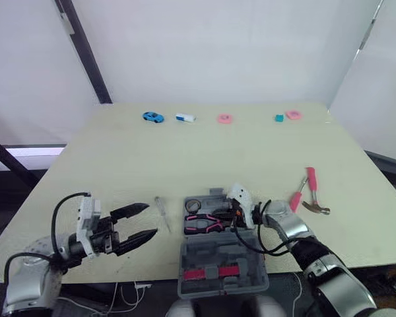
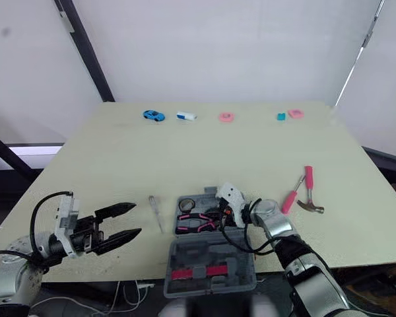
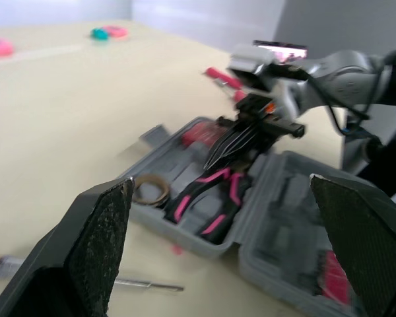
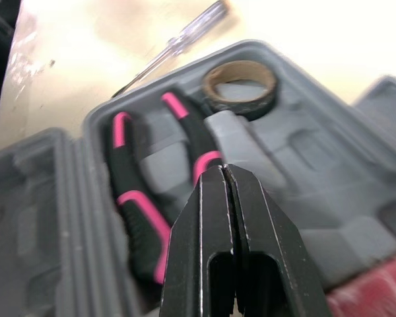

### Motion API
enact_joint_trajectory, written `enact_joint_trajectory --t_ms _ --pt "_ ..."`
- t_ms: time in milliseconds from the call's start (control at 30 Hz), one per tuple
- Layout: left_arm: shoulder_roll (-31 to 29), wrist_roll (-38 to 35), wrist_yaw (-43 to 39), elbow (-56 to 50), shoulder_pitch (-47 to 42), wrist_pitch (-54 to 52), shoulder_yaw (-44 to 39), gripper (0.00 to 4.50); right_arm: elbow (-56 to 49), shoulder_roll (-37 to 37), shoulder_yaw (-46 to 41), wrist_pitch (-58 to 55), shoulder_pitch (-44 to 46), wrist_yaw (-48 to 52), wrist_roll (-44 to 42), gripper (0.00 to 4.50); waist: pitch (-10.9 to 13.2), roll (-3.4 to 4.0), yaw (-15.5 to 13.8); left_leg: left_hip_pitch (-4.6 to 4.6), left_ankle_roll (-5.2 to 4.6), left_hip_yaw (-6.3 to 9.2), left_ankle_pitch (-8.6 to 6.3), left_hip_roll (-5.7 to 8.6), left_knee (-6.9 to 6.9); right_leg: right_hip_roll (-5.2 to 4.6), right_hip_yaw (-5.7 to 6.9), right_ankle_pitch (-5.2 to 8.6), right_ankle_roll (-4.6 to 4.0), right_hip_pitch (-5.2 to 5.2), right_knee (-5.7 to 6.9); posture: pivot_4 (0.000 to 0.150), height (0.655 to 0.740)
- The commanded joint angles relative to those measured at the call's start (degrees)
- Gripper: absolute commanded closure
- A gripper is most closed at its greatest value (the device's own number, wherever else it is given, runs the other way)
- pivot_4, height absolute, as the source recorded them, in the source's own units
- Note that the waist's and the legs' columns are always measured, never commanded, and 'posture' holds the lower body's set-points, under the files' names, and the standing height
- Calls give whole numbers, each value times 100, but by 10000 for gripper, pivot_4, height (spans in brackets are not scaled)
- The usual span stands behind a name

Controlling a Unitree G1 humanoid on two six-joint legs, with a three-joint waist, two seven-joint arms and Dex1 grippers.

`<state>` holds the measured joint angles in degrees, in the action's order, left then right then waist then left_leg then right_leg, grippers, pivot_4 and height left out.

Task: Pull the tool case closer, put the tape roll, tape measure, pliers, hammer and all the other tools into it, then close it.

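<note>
Pliers [image 1: 203,223], perhaps loose, in tool case [image 1: 204,255]

Pale table [image 1: 185,158] with an open grey tool case [image 1: 204,252] at its near edge, a screwdriver [image 1: 162,213] just beside it, a hammer [image 1: 313,191] nearby, and a blue toy car [image 1: 153,117] and pink ring [image 1: 224,119] along the far edge.

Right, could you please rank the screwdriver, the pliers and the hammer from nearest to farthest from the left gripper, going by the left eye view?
Measured from the left gripper:
1. The screwdriver, lying on the table just past the fingertips, on the case's side.
2. The pliers, inside the open tool case.
3. The hammer, beyond the case on the robot's right.
</note>
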<state>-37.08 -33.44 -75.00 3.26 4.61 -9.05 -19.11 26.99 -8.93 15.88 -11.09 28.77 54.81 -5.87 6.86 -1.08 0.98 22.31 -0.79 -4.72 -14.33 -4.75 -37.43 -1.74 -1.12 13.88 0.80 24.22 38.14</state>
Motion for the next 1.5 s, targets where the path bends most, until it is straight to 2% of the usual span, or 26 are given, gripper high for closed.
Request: enact_joint_trajectory --t_ms 33,100,333,400,467,600,667,800,1000,1067,1200,1367,1500 --pt "200 144 495 -129 39 221 -48 0 -1126 -157 -319 96 -275 -123 -275 44827 5 3 -2 28 -1 -4 0 4 3 1 -1 -1 3 25 -4 1500 7400" --pt "370 202 840 -161 70 215 -62 0 -1730 -167 -550 211 -612 -101 -629 44827 7 -2 -10 74 0 -20 0 5 6 7 6 -12 27 58 -12 1500 7400" --pt "765 156 1587 -534 393 0 -49 0 -3367 -909 -1465 -380 -1839 -320 -1386 44827 28 -23 -25 73 9 -19 -9 5 27 13 4 0 42 55 -25 1500 7400" --pt "817 133 1708 -575 507 -31 -96 0 -3646 -1225 -1768 -237 -2317 -395 -1379 39408 36 -30 -40 71 9 -16 -9 15 26 2 7 4 41 51 -27 1500 7400" --pt "839 99 1824 -486 675 -39 -238 0 -3880 -1576 -2281 -57 -2998 -386 -1458 32008 48 -39 -48 71 9 -17 -9 19 25 -3 6 18 28 50 -29 1500 7400" --pt "872 42 2028 -434 980 8 -484 0 -4064 -1913 -3089 260 -4054 -395 -1667 12047 70 -55 -10 58 9 -20 -9 20 21 -6 3 27 43 42 -27 1500 7400" --pt "886 45 2046 -427 1166 43 -563 0 -4015 -1982 -3445 418 -4468 -385 -1751 562 73 -59 5 48 9 -18 -9 18 19 -4 1 31 51 39 -24 1500 7400" --pt "906 69 2078 -319 1517 160 -766 0 -3665 -2105 -4210 768 -5204 -340 -1865 562 80 -61 -13 43 9 -15 -9 18 19 -6 -4 32 53 39 -25 1500 7400" --pt "899 54 2053 -355 1644 167 -783 0 -3573 -2214 -4493 763 -5523 -243 -2088 562 104 -74 -29 44 11 12 -10 22 18 -19 -3 33 54 45 -29 1500 7400" --pt "860 43 2201 -473 1620 -34 -775 0 -3686 -2236 -4462 614 -5432 -311 -2201 562 111 -70 -21 44 11 11 -10 22 18 -19 -4 33 54 45 -29 1500 7400" --pt "610 13 1984 -653 1538 -265 -637 0 -4004 -2304 -4250 297 -5115 -597 -2165 562 120 -64 -20 50 11 11 -10 22 19 -15 -5 32 54 45 -28 1500 7400" --pt "71 196 1617 -852 1160 -449 -232 0 -4479 -2798 -3504 -322 -4317 -538 -2033 562 137 -58 -32 51 10 12 -9 24 18 -14 -2 31 51 42 -26 1500 7400" --pt "-417 206 1175 -865 730 -773 221 10557 -4568 -3340 -2861 -921 -3564 -158 -2117 11605 148 -52 -35 52 9 8 -9 27 18 -12 -1 26 43 41 -26 1500 7400"
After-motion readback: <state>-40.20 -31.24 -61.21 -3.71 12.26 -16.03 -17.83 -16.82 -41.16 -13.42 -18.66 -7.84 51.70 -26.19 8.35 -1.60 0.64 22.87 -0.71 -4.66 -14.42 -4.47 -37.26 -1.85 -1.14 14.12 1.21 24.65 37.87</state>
